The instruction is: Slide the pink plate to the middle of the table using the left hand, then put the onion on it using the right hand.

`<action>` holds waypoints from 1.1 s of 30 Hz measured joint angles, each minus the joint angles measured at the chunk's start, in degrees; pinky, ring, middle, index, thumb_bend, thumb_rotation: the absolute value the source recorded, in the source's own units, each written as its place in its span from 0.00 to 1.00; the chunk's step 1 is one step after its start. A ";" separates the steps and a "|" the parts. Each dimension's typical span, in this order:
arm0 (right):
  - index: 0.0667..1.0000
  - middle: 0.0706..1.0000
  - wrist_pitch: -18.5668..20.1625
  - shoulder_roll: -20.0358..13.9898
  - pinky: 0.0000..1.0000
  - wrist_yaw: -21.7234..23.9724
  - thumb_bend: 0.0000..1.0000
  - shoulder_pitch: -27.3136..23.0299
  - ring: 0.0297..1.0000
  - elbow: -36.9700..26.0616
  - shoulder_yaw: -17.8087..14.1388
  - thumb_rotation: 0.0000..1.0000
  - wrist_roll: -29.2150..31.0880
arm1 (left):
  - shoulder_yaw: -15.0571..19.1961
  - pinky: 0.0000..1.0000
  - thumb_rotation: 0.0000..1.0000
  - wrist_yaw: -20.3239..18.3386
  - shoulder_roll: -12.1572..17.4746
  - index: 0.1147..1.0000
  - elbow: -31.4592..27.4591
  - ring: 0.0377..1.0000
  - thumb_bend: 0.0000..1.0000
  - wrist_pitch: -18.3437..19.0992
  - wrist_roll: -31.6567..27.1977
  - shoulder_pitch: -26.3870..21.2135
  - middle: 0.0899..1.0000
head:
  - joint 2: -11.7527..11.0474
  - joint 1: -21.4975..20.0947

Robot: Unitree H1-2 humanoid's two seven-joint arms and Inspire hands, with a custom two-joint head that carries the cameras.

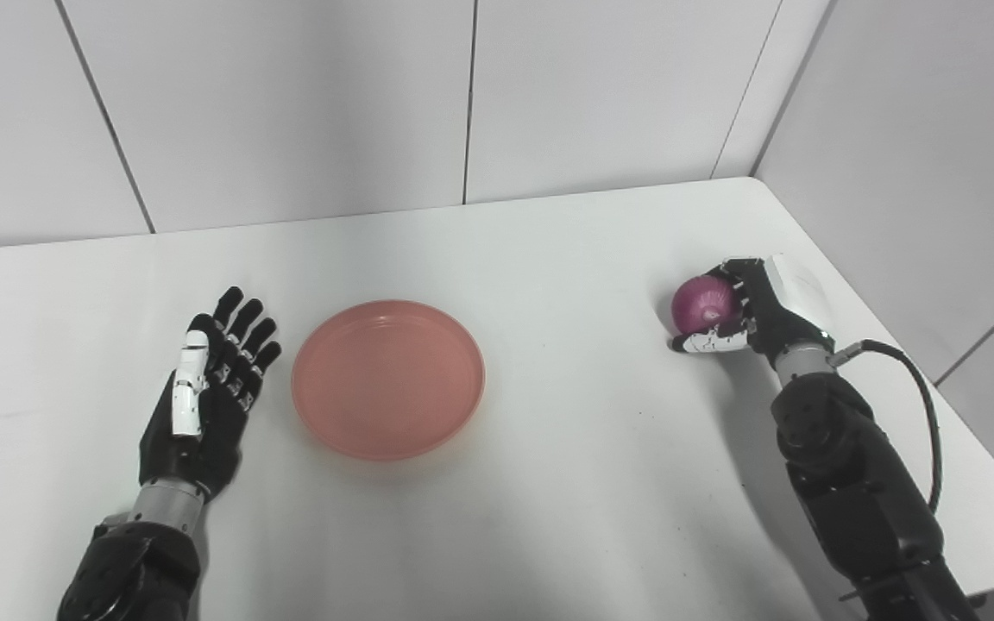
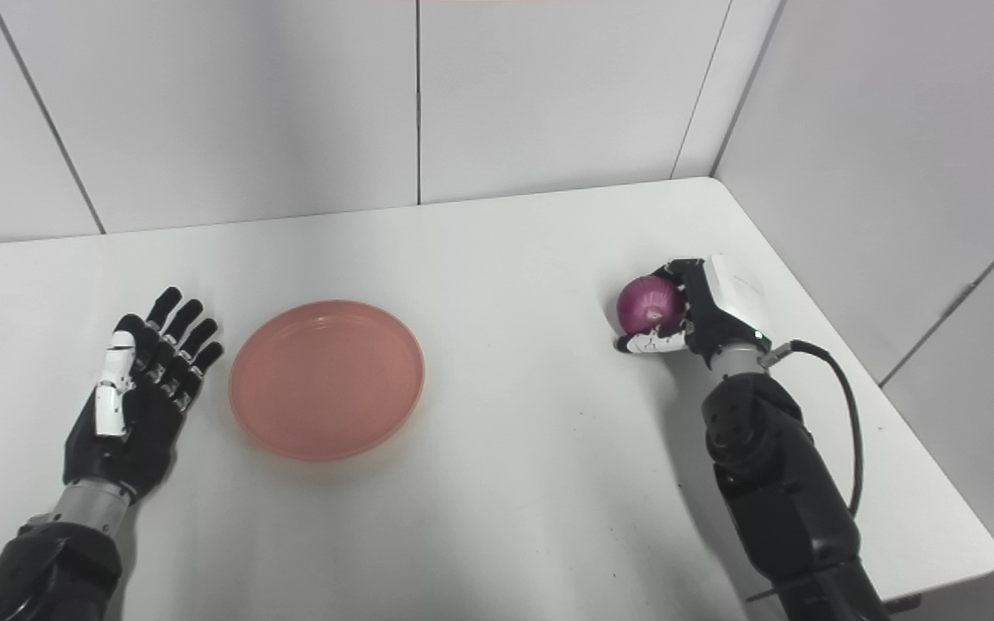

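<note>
The pink plate (image 1: 388, 378) lies flat on the white table (image 1: 549, 483), a little left of centre. My left hand (image 1: 208, 388) rests palm up just left of the plate, open, with a small gap between its fingers and the rim. Far to the right, the purple onion (image 1: 704, 304) sits at table level inside my right hand (image 1: 751, 315), whose fingers and thumb wrap around it from the right and below.
Grey wall panels stand behind the table and along its right side. The table's right edge (image 2: 937, 448) runs close beside my right arm, with a black cable (image 1: 924, 405) looping off the wrist.
</note>
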 measured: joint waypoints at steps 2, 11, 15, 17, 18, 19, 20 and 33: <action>0.45 0.55 -0.17 0.02 0.46 -0.48 0.52 0.12 0.52 -0.08 0.00 0.13 0.02 | -0.01 0.96 1.00 0.00 0.00 0.95 0.00 0.96 0.47 0.00 0.00 0.00 0.97 | -0.09 0.44; 0.45 0.53 -0.14 0.68 0.44 -0.70 0.52 0.06 0.50 -4.68 0.58 0.13 -0.41 | -0.08 0.96 1.00 0.16 -0.05 0.95 -0.10 0.96 0.46 0.04 0.13 0.01 0.97 | -0.09 0.62; 0.45 0.53 -0.14 1.14 0.44 -0.67 0.51 -0.35 0.49 -6.31 1.00 0.13 -0.71 | -0.15 0.95 1.00 0.16 -0.07 0.95 -0.14 0.96 0.46 0.05 0.12 0.01 0.97 | -0.18 0.79; 0.45 0.53 -0.14 1.24 0.44 -0.53 0.51 -0.68 0.49 -7.16 1.35 0.13 -0.71 | -0.16 0.95 1.00 0.24 -0.14 0.95 -0.15 0.95 0.46 0.09 0.14 0.01 0.97 | -0.26 1.14; 0.45 0.53 -0.14 1.26 0.43 -0.40 0.51 -0.85 0.49 -7.51 1.43 0.13 -0.71 | -0.19 0.96 1.00 0.30 -0.19 0.95 -0.16 0.96 0.46 0.09 0.14 0.01 0.97 | -0.26 1.14; 0.45 0.53 -0.14 1.29 0.43 -0.16 0.52 -1.02 0.49 -8.07 1.53 0.13 -0.72 | -0.20 0.96 1.00 0.33 -0.25 0.95 -0.16 0.96 0.46 0.08 0.15 0.01 0.97 | -0.26 1.14; 0.45 0.53 -0.13 1.34 0.44 0.04 0.52 -1.36 0.49 -8.60 1.85 0.13 -0.78 | -0.20 0.96 1.00 0.35 -0.27 0.96 -0.16 0.96 0.46 0.08 0.15 0.01 0.97 | -0.26 1.23; 0.45 0.53 -0.13 3.80 0.43 2.40 0.52 -5.10 0.49 -11.49 5.72 0.13 -2.58 | -0.93 0.95 1.00 1.42 -0.74 0.95 -0.83 0.96 0.47 0.12 0.70 0.31 0.97 | -0.62 4.21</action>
